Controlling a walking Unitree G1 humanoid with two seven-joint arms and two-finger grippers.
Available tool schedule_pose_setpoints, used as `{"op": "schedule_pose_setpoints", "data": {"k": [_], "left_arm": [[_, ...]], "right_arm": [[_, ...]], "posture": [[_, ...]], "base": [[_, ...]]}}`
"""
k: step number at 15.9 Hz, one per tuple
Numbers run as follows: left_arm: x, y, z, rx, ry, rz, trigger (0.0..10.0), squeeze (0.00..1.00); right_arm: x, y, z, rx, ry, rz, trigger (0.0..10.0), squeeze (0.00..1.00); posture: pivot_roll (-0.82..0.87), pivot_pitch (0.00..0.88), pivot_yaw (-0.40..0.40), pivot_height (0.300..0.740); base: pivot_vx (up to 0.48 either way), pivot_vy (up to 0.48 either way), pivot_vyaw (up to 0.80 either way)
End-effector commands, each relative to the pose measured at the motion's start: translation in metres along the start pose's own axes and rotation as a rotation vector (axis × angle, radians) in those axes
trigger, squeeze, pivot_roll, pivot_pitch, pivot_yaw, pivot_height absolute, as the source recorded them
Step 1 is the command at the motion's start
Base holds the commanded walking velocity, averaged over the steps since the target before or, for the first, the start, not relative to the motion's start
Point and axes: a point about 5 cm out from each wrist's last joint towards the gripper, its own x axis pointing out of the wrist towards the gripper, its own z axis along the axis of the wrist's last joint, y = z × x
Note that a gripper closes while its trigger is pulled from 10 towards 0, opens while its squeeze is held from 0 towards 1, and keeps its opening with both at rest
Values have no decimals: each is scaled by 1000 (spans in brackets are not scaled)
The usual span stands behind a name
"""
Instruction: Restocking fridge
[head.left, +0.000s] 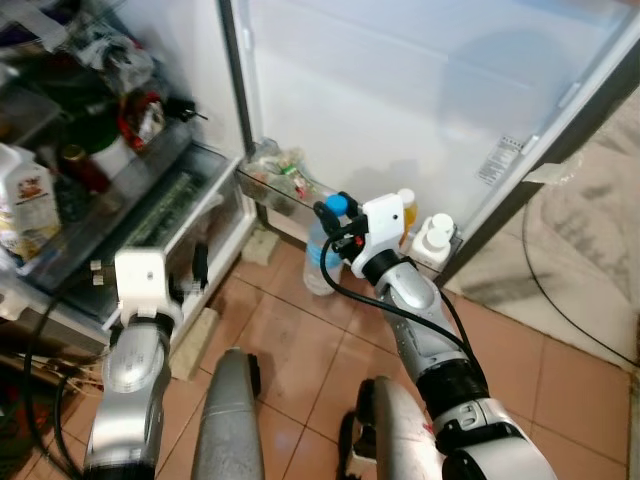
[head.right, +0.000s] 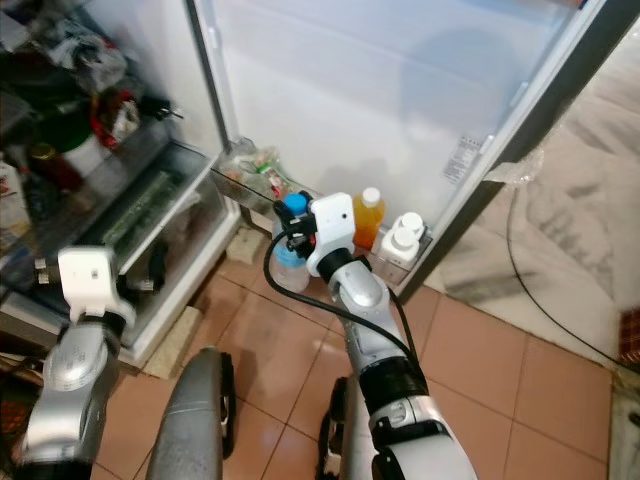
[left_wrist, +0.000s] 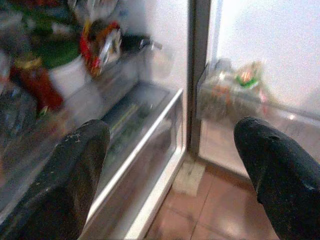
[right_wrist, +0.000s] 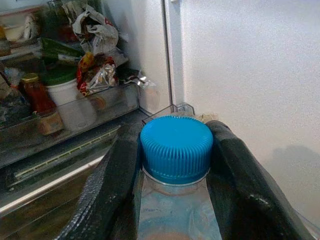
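Two hands up at your open fridge, right hand clamped on the blue-capped bottle neck, left hand spread wide, holding nothing.

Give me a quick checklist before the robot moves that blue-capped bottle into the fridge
1. Right end effector closed on the water bottle at the cap: ok, a finger presses each side.
2. Cap on: ok.
3. Bottle lifted off the floor: cannot tell; its base is hidden.
4. Fridge open: ok, the door is swung wide.
5. Free spot on the shelves: ok, the door shelf has room.
6. Left end effector free: ok, open, holding nothing.
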Motion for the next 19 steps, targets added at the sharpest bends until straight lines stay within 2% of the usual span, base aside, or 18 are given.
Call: {"op": "schedule_pose_setpoints", "data": {"k": [1,6,8,10,11,13,16,18,19], "left_arm": [[-3,0,-3,3,10,-3,10000,0],[-1,0,-3,1,3,-1,10000,0],[0,0,-3,-4,7,2,10000,0],[1,-1,-4,-3,11,2,10000,0],[1,-2,-4,-4,12,2,10000,0],[-1,-2,-4,-7,13,5,10000,0],[-6,-1,-4,-5,16,10,10000,0],[-10,2,-4,-3,19,14,10000,0],[-12,2,-4,-2,22,15,10000,0]], "right_arm": [[1,-1,7,-24,-32,11,10000,0],[10,8,19,2,-92,56,10000,0],[20,12,39,40,-160,67,10000,0],[27,7,57,42,-217,32,10000,0],[30,2,65,6,-242,-3,10000,0],[33,-24,77,-130,-257,-157,10000,0],[28,-44,61,-168,-171,-243,10000,0],[24,-52,50,-223,-125,-289,10000,0],[24,-53,46,-214,-115,-294,10000,0]], "posture": [[109,182,-44,653],[110,182,-44,653],[108,182,-43,653],[108,183,-44,653],[109,184,-45,653],[115,190,-47,653],[131,207,-51,653],[143,218,-52,653],[151,228,-49,653]], "base": [[0,0,0],[273,0,0],[0,0,0],[0,0,0],[0,0,0],[0,0,0],[0,0,0],[0,0,0],[0,0,0]]}}
